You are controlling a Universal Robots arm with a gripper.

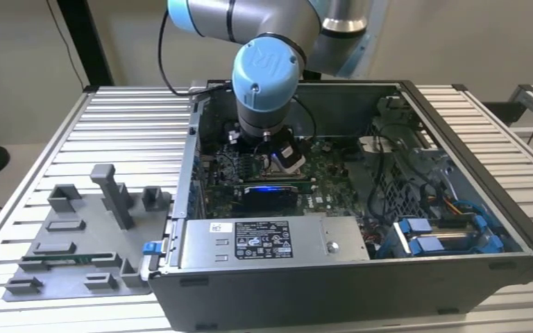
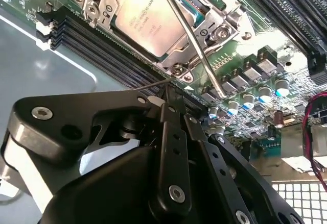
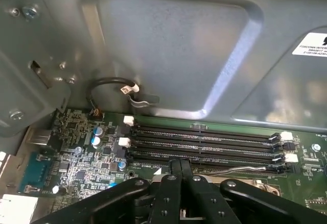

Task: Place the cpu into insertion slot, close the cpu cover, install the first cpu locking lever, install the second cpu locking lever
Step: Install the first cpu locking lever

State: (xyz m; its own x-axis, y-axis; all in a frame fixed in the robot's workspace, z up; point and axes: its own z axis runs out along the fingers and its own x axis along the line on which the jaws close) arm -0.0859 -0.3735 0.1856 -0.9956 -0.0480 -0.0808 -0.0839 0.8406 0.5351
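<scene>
In the second wrist view the cpu [image 2: 145, 15], a silvery-tan square chip, lies in the insertion slot [image 2: 97, 2] on the green board. The cpu cover [image 2: 168, 54] lies down around it. One locking lever [image 2: 194, 40], a bare metal rod, slants across the cover's side. A second, thinner lever [image 2: 148, 84] runs up to the fingertips of my gripper [image 2: 171, 94], which is shut; whether it pinches the rod I cannot tell. The first wrist view has the same lever [image 3: 240, 171] beside my gripper [image 3: 179, 168]. In the exterior view my gripper [image 1: 264, 146] is low inside the computer case.
Long black memory slots [image 3: 204, 142] lie just past the fingertips, with the grey case wall [image 3: 168, 55] behind them. Capacitors [image 2: 255, 94] and a red cable [image 2: 306, 127] sit beside the socket. A power supply [image 1: 266, 239] and a grey fixture tray [image 1: 81, 243] stand toward the exterior view's front.
</scene>
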